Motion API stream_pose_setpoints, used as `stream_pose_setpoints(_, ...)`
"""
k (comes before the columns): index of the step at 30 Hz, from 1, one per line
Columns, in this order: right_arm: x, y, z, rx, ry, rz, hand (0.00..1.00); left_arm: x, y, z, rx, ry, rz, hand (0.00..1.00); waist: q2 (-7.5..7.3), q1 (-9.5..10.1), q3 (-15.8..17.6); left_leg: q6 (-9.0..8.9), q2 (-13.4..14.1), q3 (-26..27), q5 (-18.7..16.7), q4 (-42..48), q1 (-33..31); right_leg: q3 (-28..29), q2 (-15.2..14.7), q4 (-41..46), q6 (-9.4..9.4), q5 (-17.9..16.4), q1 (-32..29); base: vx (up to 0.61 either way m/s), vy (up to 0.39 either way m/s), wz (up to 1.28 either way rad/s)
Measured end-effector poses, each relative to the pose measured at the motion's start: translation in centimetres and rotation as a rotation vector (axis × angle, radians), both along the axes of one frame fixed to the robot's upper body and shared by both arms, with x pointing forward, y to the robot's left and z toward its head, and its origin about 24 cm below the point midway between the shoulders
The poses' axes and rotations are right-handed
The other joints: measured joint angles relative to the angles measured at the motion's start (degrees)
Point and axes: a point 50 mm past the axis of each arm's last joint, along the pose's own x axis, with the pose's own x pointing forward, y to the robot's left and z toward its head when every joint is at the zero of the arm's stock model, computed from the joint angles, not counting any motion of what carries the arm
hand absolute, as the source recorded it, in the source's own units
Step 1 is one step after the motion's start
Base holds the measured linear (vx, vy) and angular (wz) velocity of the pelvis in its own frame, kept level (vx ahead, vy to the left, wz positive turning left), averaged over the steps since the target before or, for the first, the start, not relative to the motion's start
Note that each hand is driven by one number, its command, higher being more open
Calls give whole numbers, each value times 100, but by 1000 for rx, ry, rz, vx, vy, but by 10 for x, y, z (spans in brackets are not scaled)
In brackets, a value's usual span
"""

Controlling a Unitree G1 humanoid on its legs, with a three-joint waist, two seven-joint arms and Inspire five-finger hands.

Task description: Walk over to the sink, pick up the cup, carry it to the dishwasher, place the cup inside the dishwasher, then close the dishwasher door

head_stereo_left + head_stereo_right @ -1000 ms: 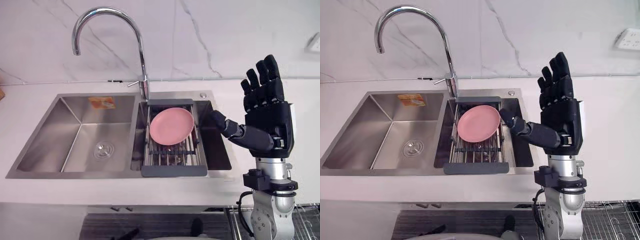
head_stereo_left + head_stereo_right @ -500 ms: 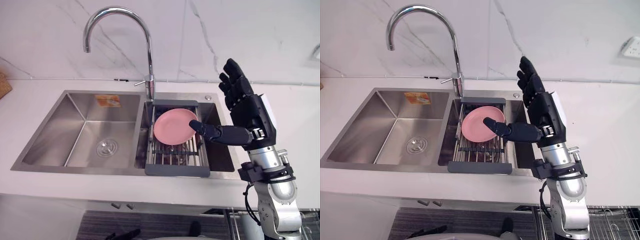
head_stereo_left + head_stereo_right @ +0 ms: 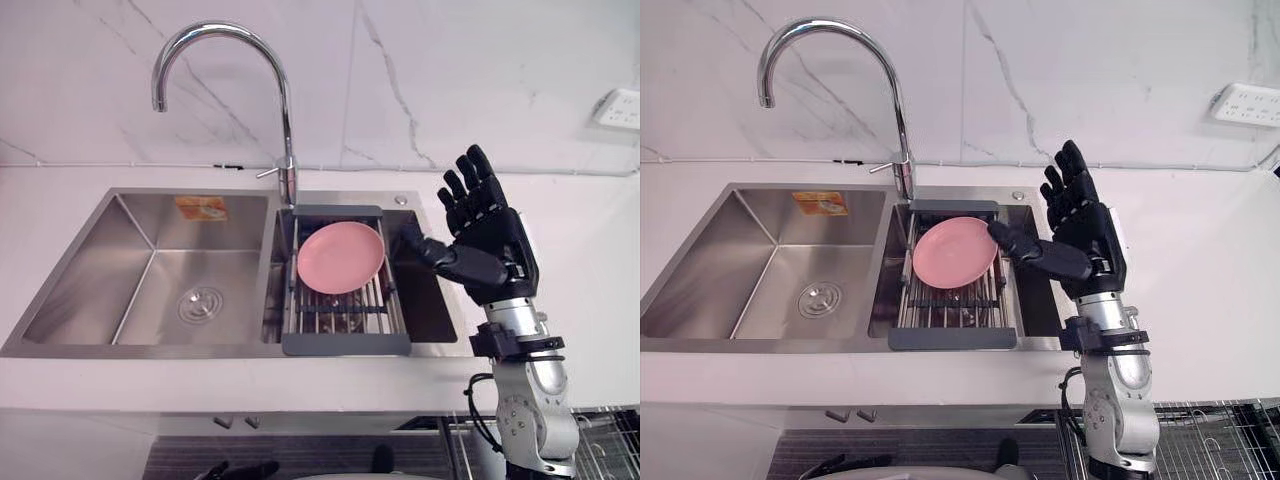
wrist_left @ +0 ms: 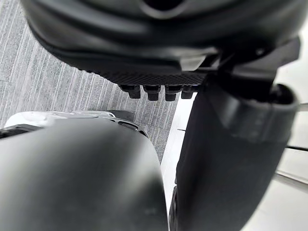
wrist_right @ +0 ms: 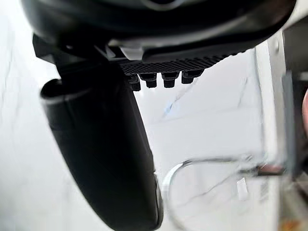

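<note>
My right hand (image 3: 493, 248) is raised over the counter at the right end of the sink (image 3: 120, 345), open, fingers straight up. Its thumb reaches out over the sink's right basin and holds nothing. Left of the thumb, a pink plate (image 3: 340, 257) leans on a grey dish rack (image 3: 346, 343) set in that basin. In the right wrist view the hand (image 5: 103, 144) shows its thumb and straight fingertips in front of the marble wall and the faucet. My left hand (image 4: 231, 149) hangs open above grey floor.
A tall chrome faucet (image 3: 285, 120) rises behind the divider between the two basins. The left basin (image 3: 200, 300) has only its drain and an orange sticker. White counter (image 3: 580, 260) stretches right of the sink. A wire dishwasher rack (image 3: 1210, 440) shows at the lower right, below the counter edge.
The camera has shifted. My right hand has dropped lower and drawn back to the right; its thumb, which overlapped the plate's edge, now stands beside it. The hand stays open.
</note>
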Motion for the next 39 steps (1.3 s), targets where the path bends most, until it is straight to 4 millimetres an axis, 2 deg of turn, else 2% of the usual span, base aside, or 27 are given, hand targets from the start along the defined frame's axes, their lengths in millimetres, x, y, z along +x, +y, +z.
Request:
stream_pose_setpoints(4,-3,2,22,-560,-57,-75,100,-1,1,0,-4,19,-11,100,-6,-31,4,-7,20,64,-5,-4,-1,-6,7,-1,1,1,1,0,0,0)
stream_pose_setpoints(5,-4,3,25,-618,-74,-72,100,-1,1,0,-4,19,-15,100,-8,-33,5,-7,24,68,-5,-3,-1,-5,10,-1,1,1,2,0,0,0)
stream_pose_setpoints(7,-6,11,38,-845,-142,-60,100,2,2,1,-12,21,-47,100,-18,-46,10,-11,35,74,-8,0,-1,-4,20,-1,1,1,1,0,0,0)
stream_pose_setpoints(12,-3,25,38,-1121,-166,-9,100,10,1,2,-16,14,-67,100,-41,-47,27,-12,36,71,-9,-5,-14,-20,20,-1,0,1,-5,0,0,0)
stream_pose_setpoints(14,-3,38,30,-1315,-174,53,100,13,3,3,-8,26,-82,100,-81,-50,75,-11,39,60,-8,-11,-45,-34,21,0,-1,2,-32,-13,-5,2)
stream_pose_setpoints(20,4,54,16,-1513,-167,109,100,17,2,3,2,41,-118,100,-85,-44,74,-7,19,33,-4,-9,-60,-52,0,28,3,4,-31,1,1,1)
stream_pose_setpoints(24,10,55,2,-1601,-113,104,100,21,0,3,6,36,-137,100,-90,-38,71,-3,-3,-13,0,-20,-81,-86,-19,25,8,7,-29,-1,0,4)
stream_pose_setpoints(31,24,49,-23,-1642,-41,2,100,26,-2,3,7,34,-167,100,-98,-23,66,6,-11,-113,86,-121,-62,-133,-27,0,3,10,-7,-17,-10,6)
stream_pose_setpoints(39,33,48,-35,-1639,-44,-105,100,28,-4,3,4,33,-169,100,-100,-10,65,27,-7,-154,113,-183,-50,-147,-19,-3,-37,41,3,-39,-14,2)
